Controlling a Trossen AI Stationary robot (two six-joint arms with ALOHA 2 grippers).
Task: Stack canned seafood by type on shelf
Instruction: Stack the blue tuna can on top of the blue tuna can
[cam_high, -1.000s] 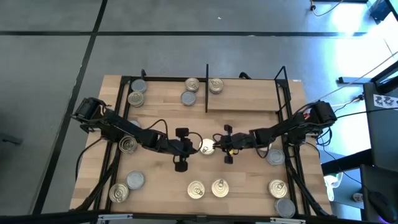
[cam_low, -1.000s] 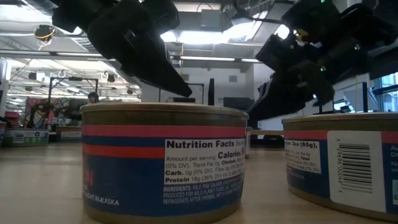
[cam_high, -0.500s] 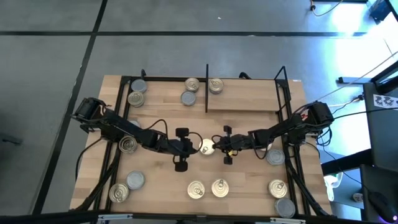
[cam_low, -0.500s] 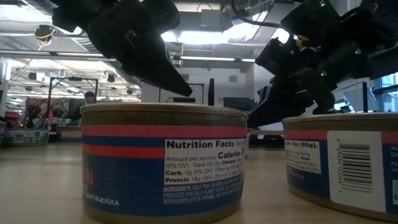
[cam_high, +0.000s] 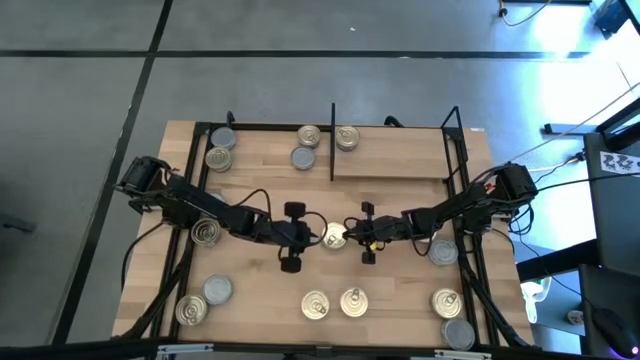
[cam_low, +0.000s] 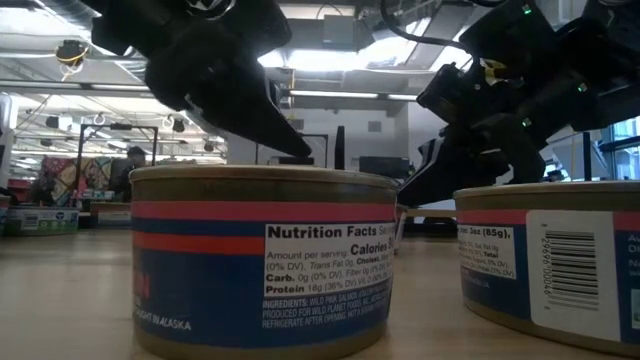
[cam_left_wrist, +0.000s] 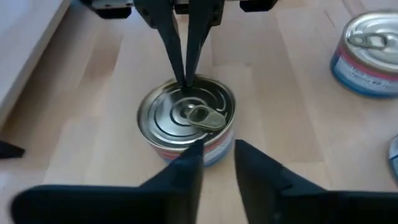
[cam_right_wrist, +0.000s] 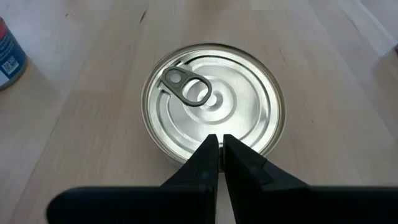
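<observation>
A gold-lidded pull-tab can stands upright on the wood at mid-table, between my two grippers. My left gripper is at the can's left side; in the left wrist view its fingers stand slightly open before the can's wall. My right gripper comes from the right, shut, with its tips on the lid. The shelf with its black divider runs along the far edge and holds several cans. My left gripper's one fingertip stands right at the can's wall; I cannot tell whether it touches. My right gripper rests its shut fingertips on the lid just inside the rim, on the side toward the table's right. The fingers slant down from the right, and the can stands flat on the table.
Loose cans stand around: one at the left, two at the near left, two near the front middle, several at the right. Two of them fill the low view. Black frame bars run along both sides.
My left gripper's wrist has rolled a little in place. The can between the grippers has stayed where it was.
</observation>
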